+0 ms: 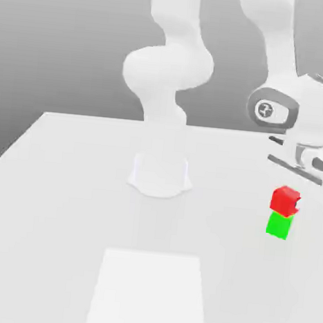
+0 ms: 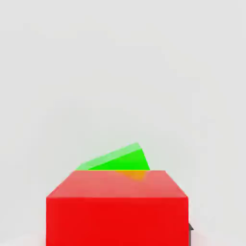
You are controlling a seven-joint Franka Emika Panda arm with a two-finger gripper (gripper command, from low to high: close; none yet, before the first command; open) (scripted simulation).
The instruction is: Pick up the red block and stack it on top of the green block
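The red block (image 1: 285, 200) sits on the green block (image 1: 279, 225), and I cannot tell if the gripper (image 1: 314, 177) is apart or together.

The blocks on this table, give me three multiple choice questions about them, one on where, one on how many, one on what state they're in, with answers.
1. Where do the blocks sit in the exterior view?
A. at the right side of the table
B. at the left edge
C. on the pale square in front

2. How many blocks are there?
A. one
B. two
C. four

3. How do the blocks stand?
A. side by side, apart
B. green on red
C. red on green

Answers:
1. A, the stack stands on the table at that view's right.
2. B, one red block and one green block.
3. C, red rests on top, turned slightly askew.
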